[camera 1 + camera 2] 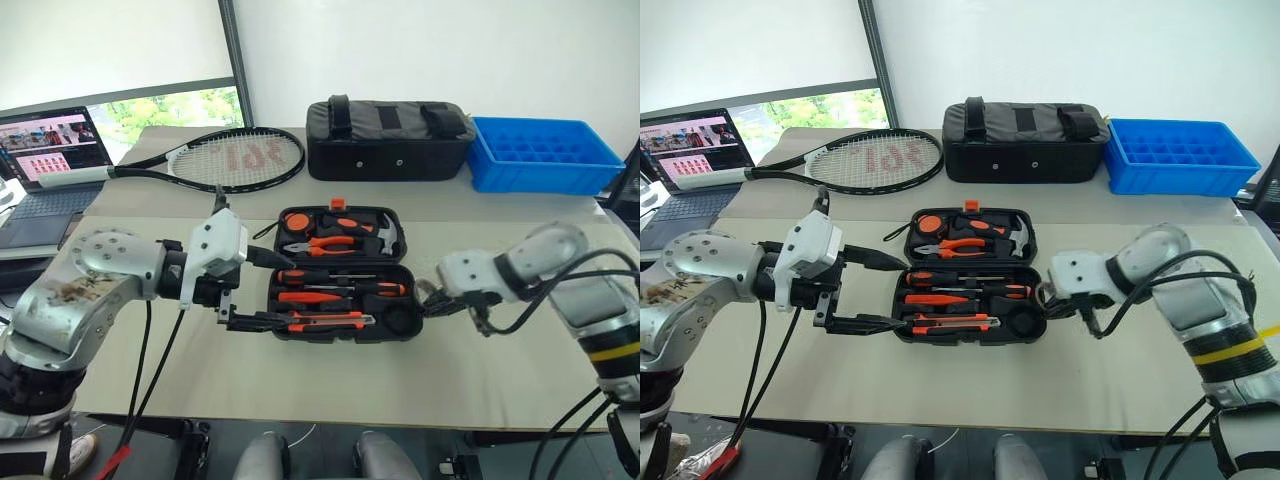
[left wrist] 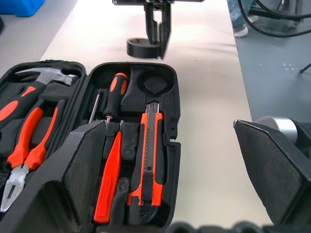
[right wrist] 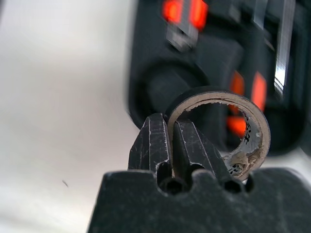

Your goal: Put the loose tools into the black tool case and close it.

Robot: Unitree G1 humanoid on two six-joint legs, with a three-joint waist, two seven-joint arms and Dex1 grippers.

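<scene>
Right wrist view shows the dark tape roll (image 3: pixel 218 131), its inner core pale and worn, pinched by the right gripper (image 3: pixel 170 145) beside the open black tool case (image 1: pixel 340 290); the left gripper (image 1: pixel 262 290) reaches level, fingers wide apart, holding nothing.

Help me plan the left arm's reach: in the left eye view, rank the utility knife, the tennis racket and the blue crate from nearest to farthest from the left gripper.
1. Utility knife, in the open case's front half, just beside the left gripper.
2. Tennis racket, across the table on the robot's left.
3. Blue crate, at the far right corner.
</scene>
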